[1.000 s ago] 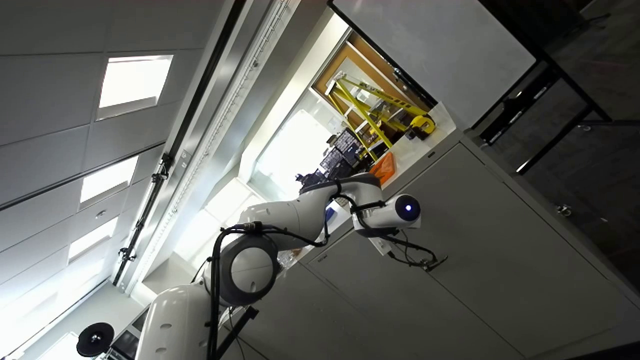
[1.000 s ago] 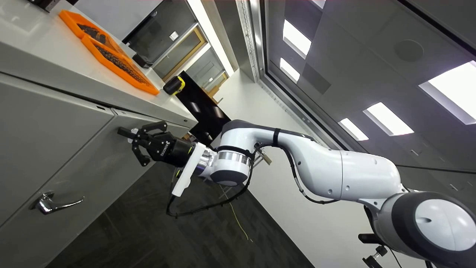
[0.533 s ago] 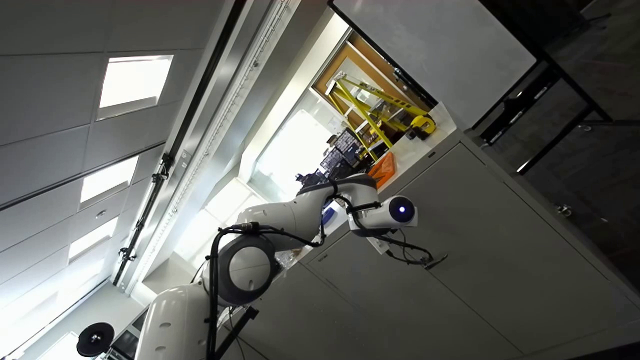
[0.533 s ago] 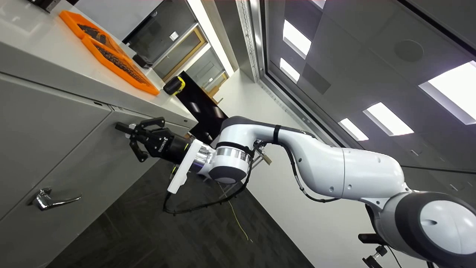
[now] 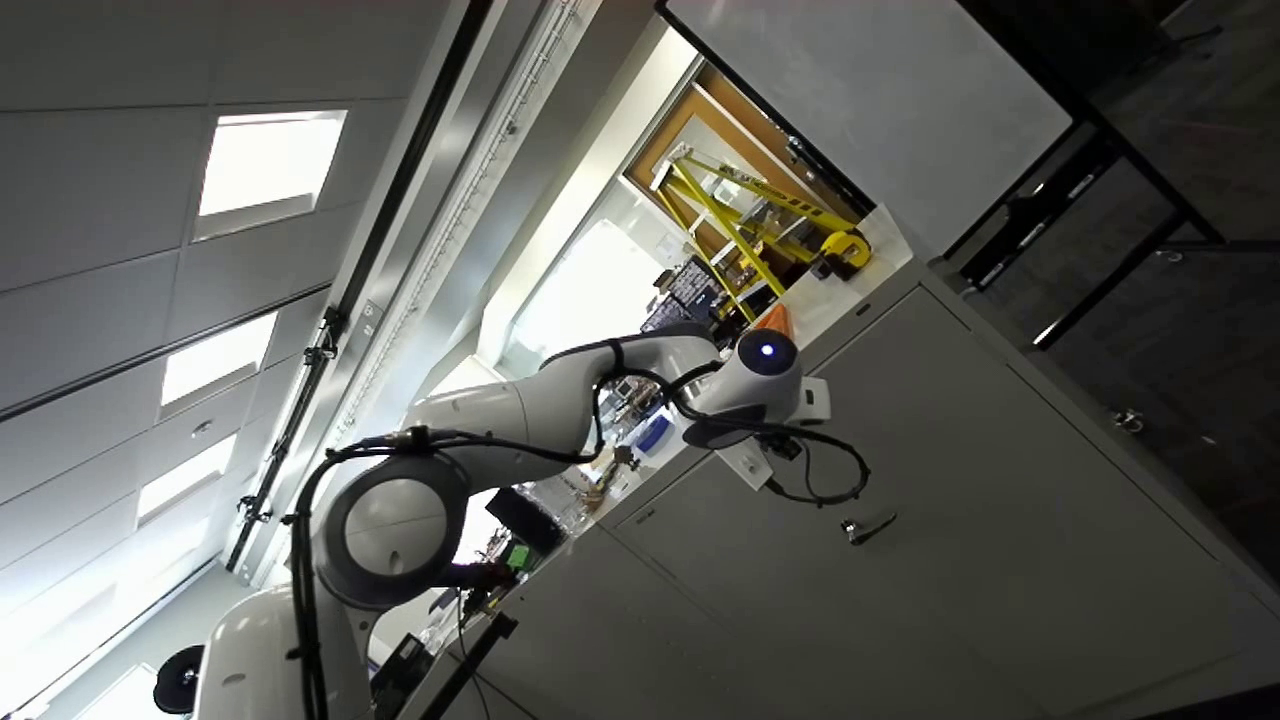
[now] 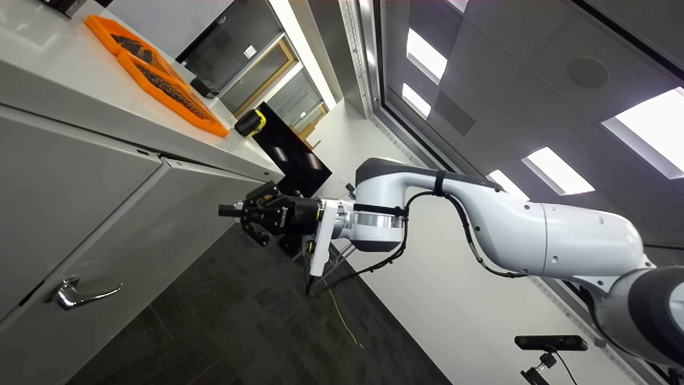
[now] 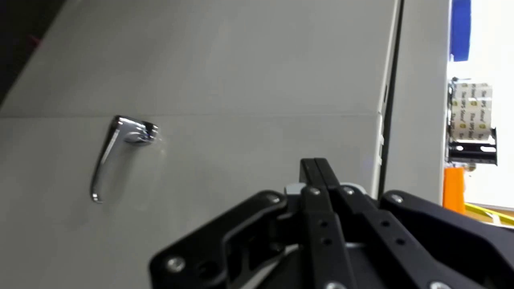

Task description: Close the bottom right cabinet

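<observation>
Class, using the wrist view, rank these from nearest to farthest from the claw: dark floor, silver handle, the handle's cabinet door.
1. Cabinet door: directly behind the claw.
2. Silver handle: same door, toward the picture's left.
3. Dark floor: the picture's upper left corner.

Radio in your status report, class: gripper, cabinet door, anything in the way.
Gripper shut, holding nothing. Cabinet door nearly closed, looks slightly ajar. No obstruction seen.

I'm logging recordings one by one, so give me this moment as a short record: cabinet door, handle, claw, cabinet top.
Cabinet door: nearly closed; its edge looks slightly proud of the neighbouring door in an exterior view
Handle: silver lever, claw not on it
Claw: shut, nothing held, apparently clear of the door
Cabinet top: orange tray, black-and-yellow item
</observation>
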Controlling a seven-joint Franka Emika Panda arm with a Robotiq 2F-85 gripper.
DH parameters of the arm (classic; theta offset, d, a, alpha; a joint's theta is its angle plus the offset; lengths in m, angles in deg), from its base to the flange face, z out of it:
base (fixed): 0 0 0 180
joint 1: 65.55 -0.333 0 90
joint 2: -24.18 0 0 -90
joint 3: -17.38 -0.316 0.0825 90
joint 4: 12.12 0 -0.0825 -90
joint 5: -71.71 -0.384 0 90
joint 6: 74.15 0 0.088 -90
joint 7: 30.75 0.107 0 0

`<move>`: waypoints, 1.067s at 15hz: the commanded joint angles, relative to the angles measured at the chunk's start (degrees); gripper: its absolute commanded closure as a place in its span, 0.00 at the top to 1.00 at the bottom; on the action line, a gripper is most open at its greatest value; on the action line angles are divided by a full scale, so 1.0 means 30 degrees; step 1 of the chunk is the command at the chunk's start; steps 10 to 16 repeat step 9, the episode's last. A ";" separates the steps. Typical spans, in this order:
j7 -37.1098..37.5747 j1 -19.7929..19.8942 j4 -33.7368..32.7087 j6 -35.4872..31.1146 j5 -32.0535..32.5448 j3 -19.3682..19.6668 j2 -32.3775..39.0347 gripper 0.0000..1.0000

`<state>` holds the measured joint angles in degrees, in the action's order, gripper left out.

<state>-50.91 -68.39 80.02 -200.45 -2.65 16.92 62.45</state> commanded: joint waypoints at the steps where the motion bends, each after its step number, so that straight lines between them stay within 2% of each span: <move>1: 0.2878 -0.0016 0.2795 0.1168 0.4113 0.0677 -0.3080 0.00; 4: 0.4278 0.0244 0.3458 0.1651 0.6878 0.0635 -0.4197 0.00; 6: 0.4652 0.0536 0.3666 0.2246 0.7912 0.0390 -0.4650 0.00; 9: 0.4277 0.0975 0.3641 0.3884 0.8350 0.0005 -0.4857 0.00; 16: 0.4277 0.0975 0.3641 0.3884 0.8350 0.0005 -0.4857 0.00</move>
